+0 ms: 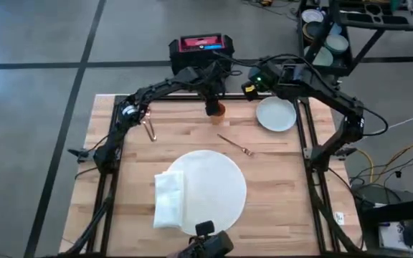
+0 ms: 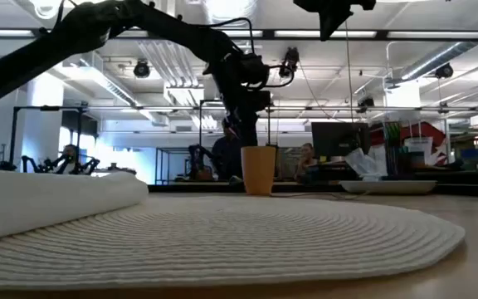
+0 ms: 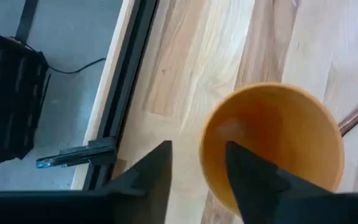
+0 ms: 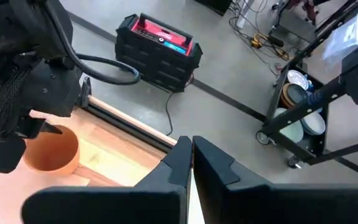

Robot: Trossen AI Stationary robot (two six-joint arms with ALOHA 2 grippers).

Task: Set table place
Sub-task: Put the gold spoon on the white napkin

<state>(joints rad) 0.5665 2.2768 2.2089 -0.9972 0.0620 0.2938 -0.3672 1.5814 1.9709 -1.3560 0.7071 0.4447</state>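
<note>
At the table's (image 1: pixel 278 208) left side you see a spoon-like utensil (image 1: pixel 149 129) lying on the bare wood near the left arm's elbow, and nearer to you a folded white napkin (image 1: pixel 169 201) resting on the left edge of the round white mat (image 1: pixel 217 186). The napkin looks soft and limp, so judge on it sagging if pinched at one corner.

Move right along the far edge and you find the left gripper (image 3: pixel 197 180) poised over the orange cup (image 1: pixel 217 112). Its fingers are spread moderately, one outside the rim and one just inside, straddling the cup wall without closing on it. The cup stands upright, well apart from the mat. It looks light and stiff, probably plastic, and smooth enough to slip; taking the wall at the rim seems the sensible hold, with a gentle squeeze.

Right of centre a fork (image 1: pixel 236 145) lies between cup and mat. Further right the pale grey-green plate (image 1: pixel 276 114) sits at the far right corner, rigid and likely breakable. The right gripper (image 4: pixel 188 165) hangs above the far edge beside it, fingers pressed together, holding nothing.
</note>
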